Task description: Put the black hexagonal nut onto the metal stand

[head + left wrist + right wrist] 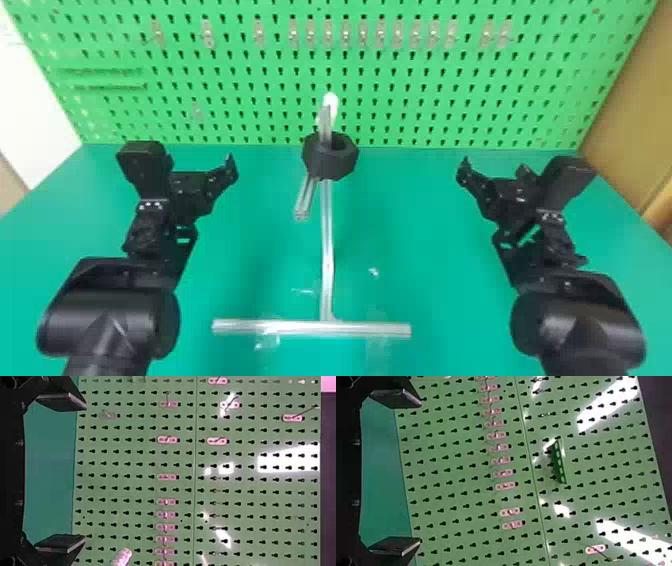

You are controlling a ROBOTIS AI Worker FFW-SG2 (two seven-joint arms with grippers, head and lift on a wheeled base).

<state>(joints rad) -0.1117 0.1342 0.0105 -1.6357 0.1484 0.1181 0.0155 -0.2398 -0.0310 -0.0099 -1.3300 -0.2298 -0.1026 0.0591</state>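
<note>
Nut is ringing the stand.
Left pincer and right pincer are hanging spread apart, ideally avoiding any nudge.

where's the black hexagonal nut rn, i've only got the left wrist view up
Observer: In the head view, the black hexagonal nut is around the raised bar of the metal stand, the bar's end sticking up through its hole.

Operator: ok and the right gripper, is it holding anything

Observer: No, the right wrist view shows the right gripper open, with nothing gripped between its fingers.
</note>
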